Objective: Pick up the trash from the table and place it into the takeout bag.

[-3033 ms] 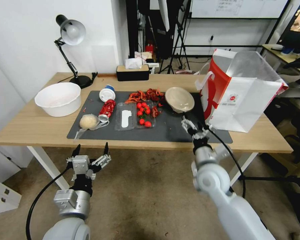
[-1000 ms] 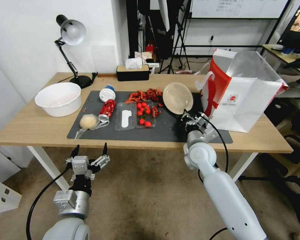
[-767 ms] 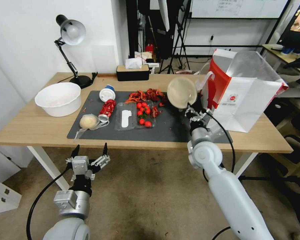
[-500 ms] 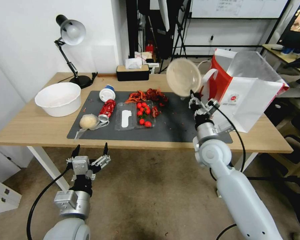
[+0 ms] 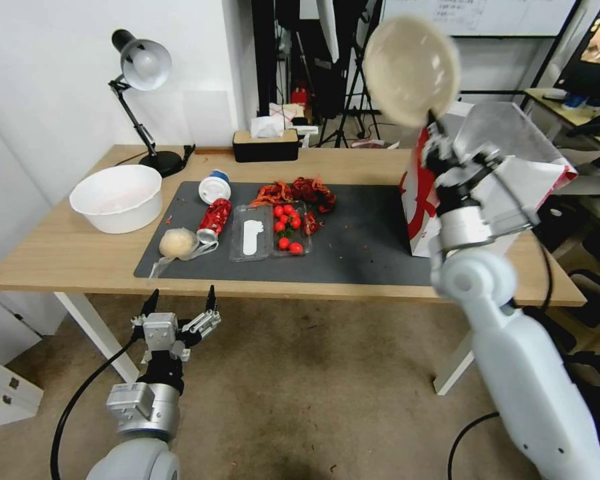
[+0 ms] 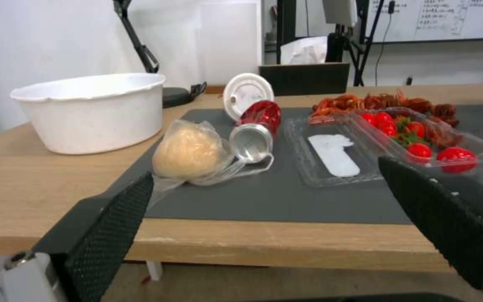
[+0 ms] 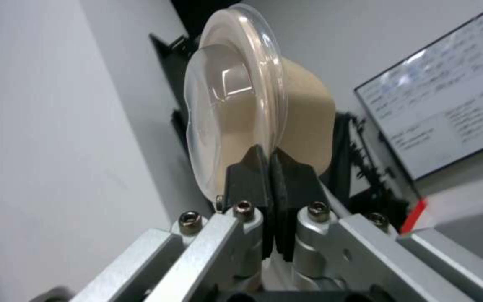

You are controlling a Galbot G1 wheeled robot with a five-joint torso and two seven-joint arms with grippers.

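The beige paper bowl (image 5: 411, 69) has risen off the desk (image 5: 67, 250), clamped by its rim in the right end effector (image 5: 436, 137) above the takeout bag (image 5: 507, 193). Crushed red can (image 5: 215, 217), wrapped lump (image 5: 178, 243) and tomato tray (image 5: 288, 230) lie on the mat (image 5: 367, 247). The left end effector (image 5: 180, 308) hangs spread apart below the desk edge.

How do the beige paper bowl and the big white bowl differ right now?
The beige paper bowl is held aloft by its rim in the right gripper, tipped on edge; the white bowl sits upright on the table. The beige one has a clear lid; the white one is open. Both are round.

Right arm raised high at 1 o'clock, right gripper (image 5: 435, 127) pointing up, fingers (image 7: 264, 167) pinched together. Left gripper (image 5: 180, 301) low at 7 o'clock, jaws spread wide, idle.
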